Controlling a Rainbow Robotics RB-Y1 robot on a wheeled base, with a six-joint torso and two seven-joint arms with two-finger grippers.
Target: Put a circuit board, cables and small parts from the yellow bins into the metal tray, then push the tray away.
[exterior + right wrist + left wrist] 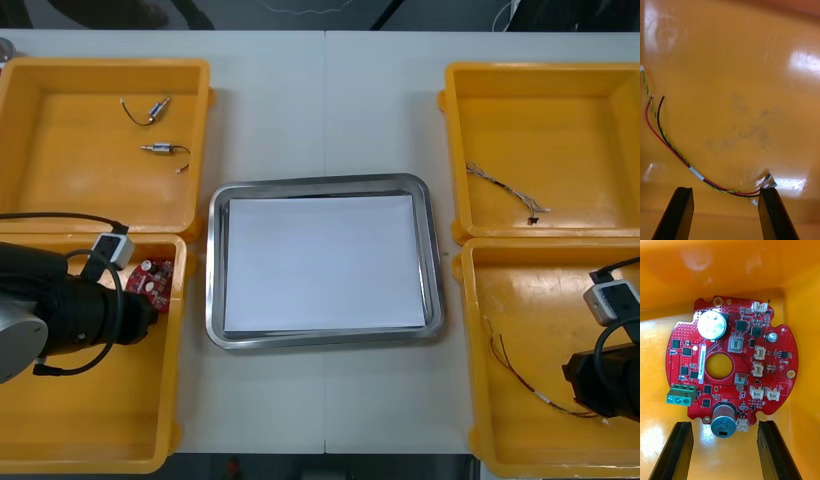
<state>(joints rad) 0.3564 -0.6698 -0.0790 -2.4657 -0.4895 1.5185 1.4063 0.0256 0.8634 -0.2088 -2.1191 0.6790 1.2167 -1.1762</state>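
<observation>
The yellow bins [560, 110] are glossy plastic, the metal tray [214, 270] shiny

You face an electronics workshop station; yellow bins [70, 130] holding a circuit board [748, 363] and cables [696, 173] flank a metal tray [215, 270].

Little text can be read anywhere: the narrow white sticker [703, 362] on the red circuit board [732, 360] carries a line of print that can be made out only in part.
</observation>
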